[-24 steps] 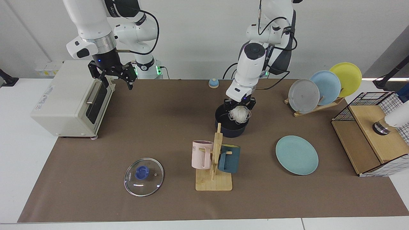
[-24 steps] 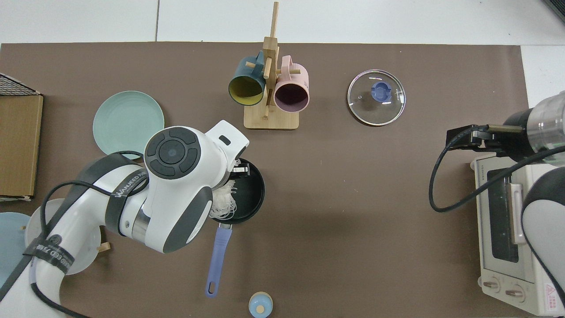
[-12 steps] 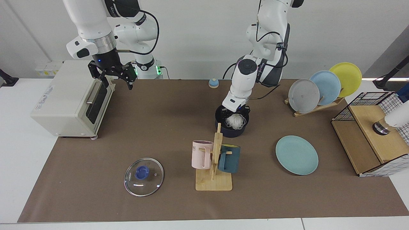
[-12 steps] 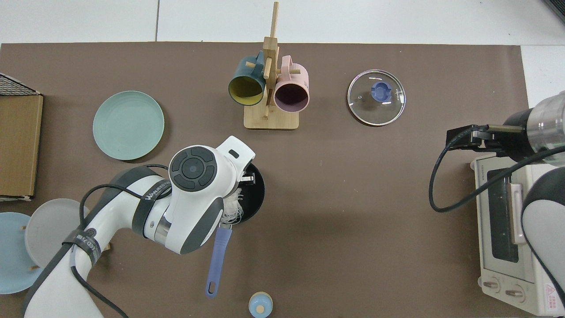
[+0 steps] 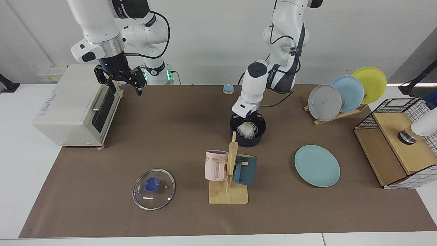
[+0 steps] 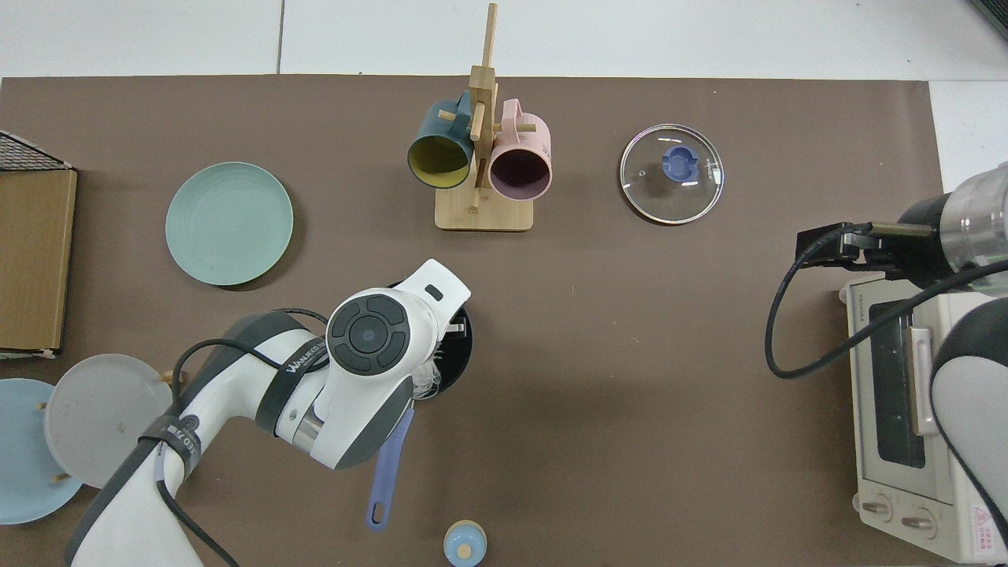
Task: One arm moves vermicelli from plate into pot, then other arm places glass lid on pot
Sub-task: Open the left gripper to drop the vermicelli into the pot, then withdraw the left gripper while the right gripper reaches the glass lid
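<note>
The dark navy pot (image 5: 248, 140) stands mid-table, its long blue handle (image 6: 388, 472) pointing toward the arms' side. My left gripper (image 5: 247, 123) is lowered into the pot's mouth, shut on the vermicelli (image 5: 247, 129), a whitish tangle that now sits inside the pot. From above, the left arm's wrist covers most of the pot (image 6: 461, 354), and a few noodle strands (image 6: 429, 379) show at its edge. The teal plate (image 5: 317, 165) lies bare beside the pot. The glass lid (image 5: 153, 189) rests flat near the table's front. My right gripper (image 5: 119, 82) waits open in the air by the toaster oven.
A wooden mug rack (image 5: 229, 174) with a pink and a teal mug stands just in front of the pot. A toaster oven (image 5: 75, 106) sits under the right arm. Upright plates in a rack (image 5: 344, 94), a wire basket with a wooden box (image 5: 392, 143) and a small blue knob (image 5: 228, 89) line the other edges.
The left arm has carried the vermicelli down from above the pot's rim into the pot, shifting slightly toward the pot's centre. The right arm has not moved.
</note>
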